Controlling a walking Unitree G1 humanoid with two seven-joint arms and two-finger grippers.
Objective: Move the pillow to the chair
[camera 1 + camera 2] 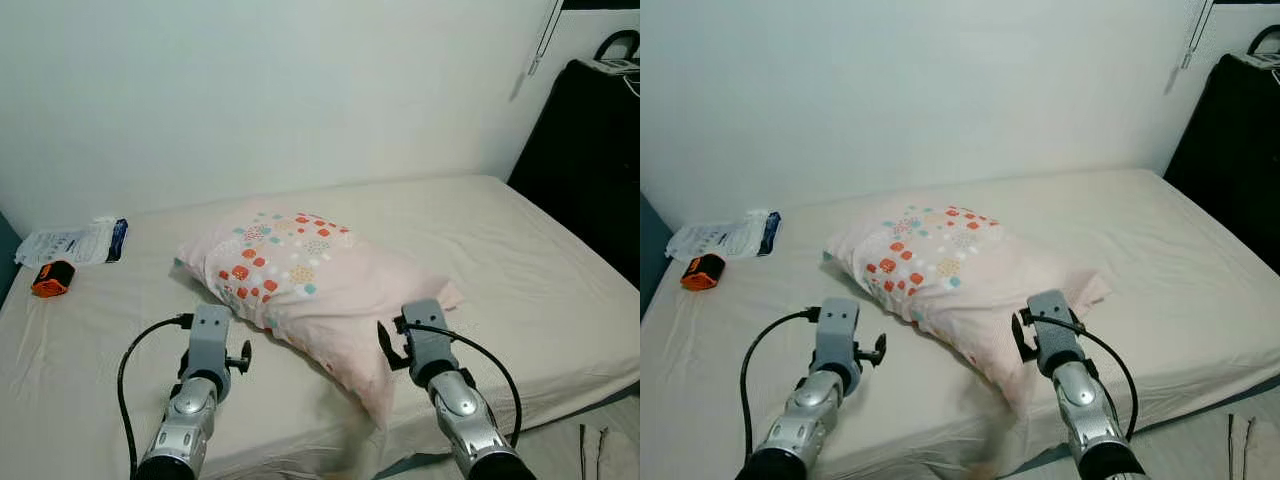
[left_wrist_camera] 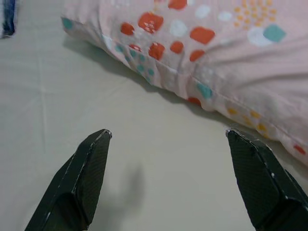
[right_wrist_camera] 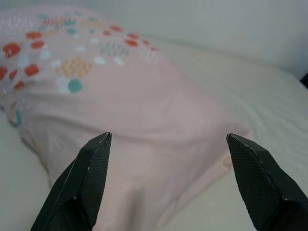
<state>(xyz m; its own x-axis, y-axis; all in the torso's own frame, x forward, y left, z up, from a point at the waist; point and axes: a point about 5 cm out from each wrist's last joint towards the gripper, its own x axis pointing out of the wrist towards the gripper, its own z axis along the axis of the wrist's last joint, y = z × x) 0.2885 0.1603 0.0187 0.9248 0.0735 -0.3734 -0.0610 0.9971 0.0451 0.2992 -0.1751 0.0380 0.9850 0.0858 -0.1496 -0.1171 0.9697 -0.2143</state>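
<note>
While the pink dotted pillow (image 1: pixel 310 275) lies mid-frame on the bed (image 1: pixel 520 260), I see my left pincer (image 2: pixel 168 159) spread wide over bare sheet beside its near edge, and my right pincer (image 3: pixel 168 163) likewise released, aimed at the pillow's plain end, gripping nothing.

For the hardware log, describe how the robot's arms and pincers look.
Both arms are silver with grey blocks at the wrists. A black cable loops along each. The left pincer and right pincer each have two long black fingers with a finely textured surface, tapering to points.
</note>
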